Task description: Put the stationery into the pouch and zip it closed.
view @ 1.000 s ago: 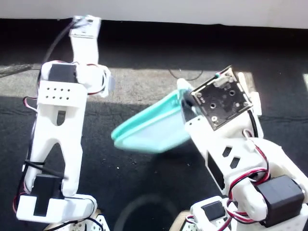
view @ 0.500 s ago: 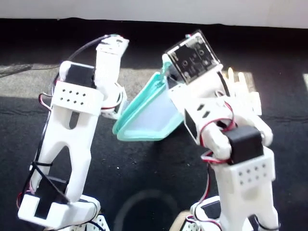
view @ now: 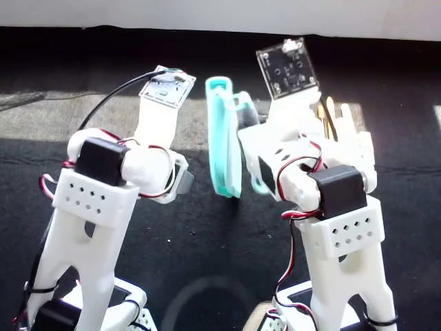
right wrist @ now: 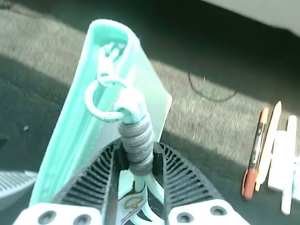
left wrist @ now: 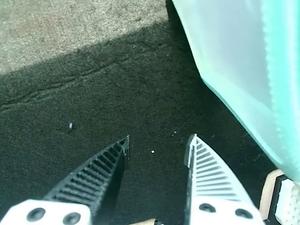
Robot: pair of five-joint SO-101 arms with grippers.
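A teal pouch (view: 224,138) hangs on edge above the dark mat, between the two arms. My right gripper (right wrist: 137,151) is shut on the grey cord (right wrist: 137,140) at the pouch's end, where a teal ring and clasp (right wrist: 101,91) show. The pouch (right wrist: 89,126) stretches away from the fingers. Beside the pouch (left wrist: 234,61), my left gripper (left wrist: 157,146) is open over bare mat, apart from it, with nothing between its fingers. Pens and other stationery (right wrist: 271,150) lie on the sunlit mat past the right arm (view: 337,114).
The dark mat (view: 200,248) has a sunlit band across its far part (view: 41,117). A thin cable (right wrist: 211,91) loops on the mat near the stationery. A white wall edge runs along the back.
The right arm has raised and swung the pouch, turning it from a slanted, flat-on pose to hanging on edge. The left arm has shifted to the right, closer to the pouch.
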